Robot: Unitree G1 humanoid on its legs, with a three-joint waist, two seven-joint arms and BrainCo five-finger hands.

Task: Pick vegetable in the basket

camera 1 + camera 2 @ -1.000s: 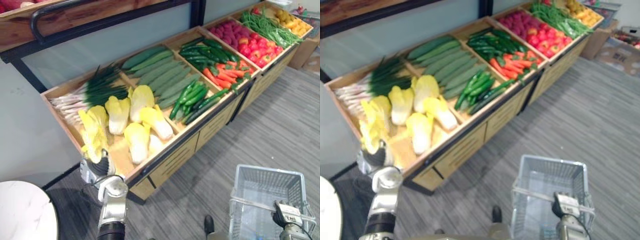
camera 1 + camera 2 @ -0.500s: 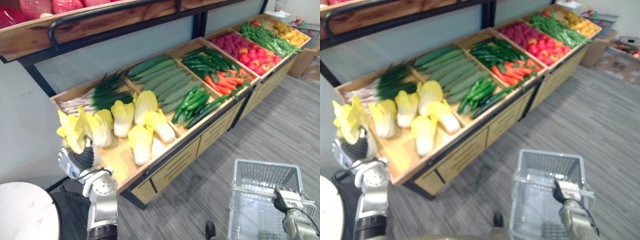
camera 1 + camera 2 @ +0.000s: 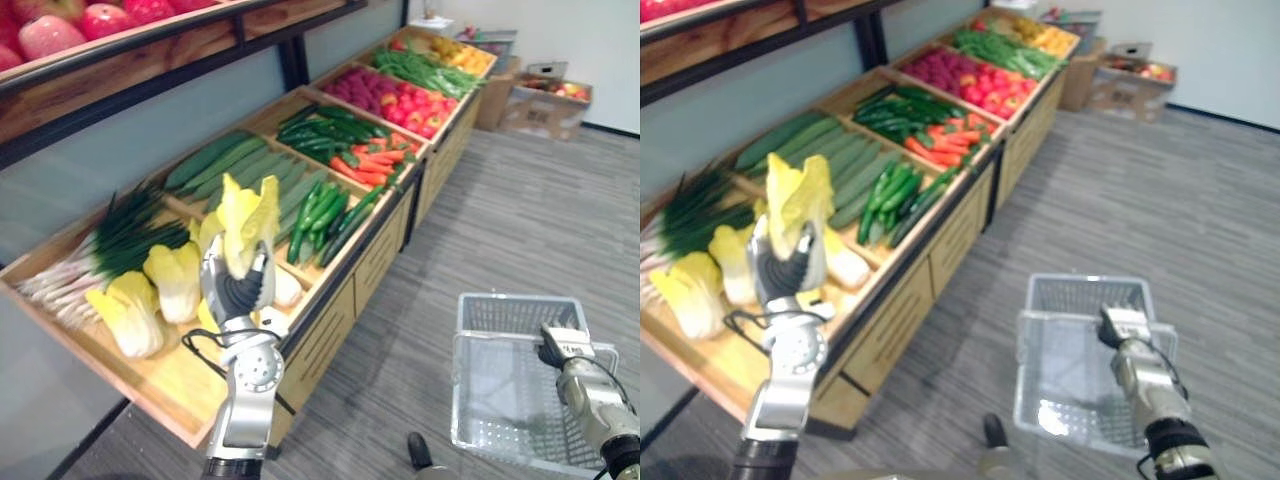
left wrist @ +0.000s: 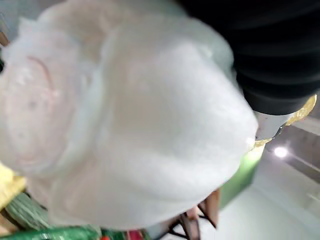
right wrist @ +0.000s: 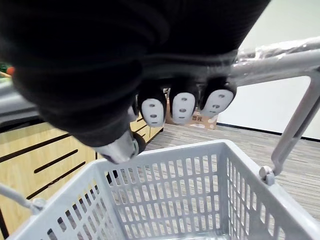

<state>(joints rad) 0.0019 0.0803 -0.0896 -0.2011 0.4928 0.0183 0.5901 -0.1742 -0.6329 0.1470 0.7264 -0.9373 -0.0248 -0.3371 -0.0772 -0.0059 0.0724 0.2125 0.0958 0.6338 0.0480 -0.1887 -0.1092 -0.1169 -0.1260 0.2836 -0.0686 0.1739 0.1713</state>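
Left hand (image 3: 238, 292) is curled round the base of a cabbage (image 3: 247, 212), held up over the left bin (image 3: 160, 380) and well apart from the basket (image 3: 512, 312) at near right. Right hand (image 3: 558, 345) grips the basket's handle. The cabbage is likely light, with soft leaves that bruise easily — hold it by the firm pale base.

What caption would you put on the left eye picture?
Left hand holds up a yellow cabbage; right hand grips the grey basket by its handle.
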